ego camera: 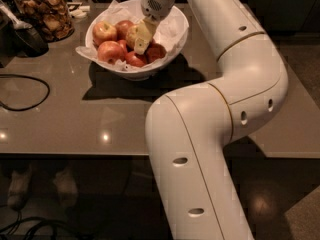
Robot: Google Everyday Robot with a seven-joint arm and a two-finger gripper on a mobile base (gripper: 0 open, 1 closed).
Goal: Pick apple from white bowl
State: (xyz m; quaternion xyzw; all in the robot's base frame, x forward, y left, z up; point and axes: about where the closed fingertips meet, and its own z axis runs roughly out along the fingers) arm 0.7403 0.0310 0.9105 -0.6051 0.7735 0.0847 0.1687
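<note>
The white bowl (176, 17), lined with crumpled white paper, stands at the back of the table and holds several apples. The apple (132, 34), yellow-green with a red blush, lies near the bowl's middle. My gripper (141, 40) reaches down into the bowl from above and is right against that apple, covering its right side. A pinker red-and-yellow apple (104, 32) lies at the bowl's left. Deeper red apples (111, 51) lie at the front. My white arm (235, 84) bends from the lower middle up to the bowl.
A glass jar of brown snacks (44, 14) stands at the back left, next to a dark object (20, 36). A black cable (25, 91) loops on the grey table (75, 124) at the left. The table's front edge runs across the middle of the view.
</note>
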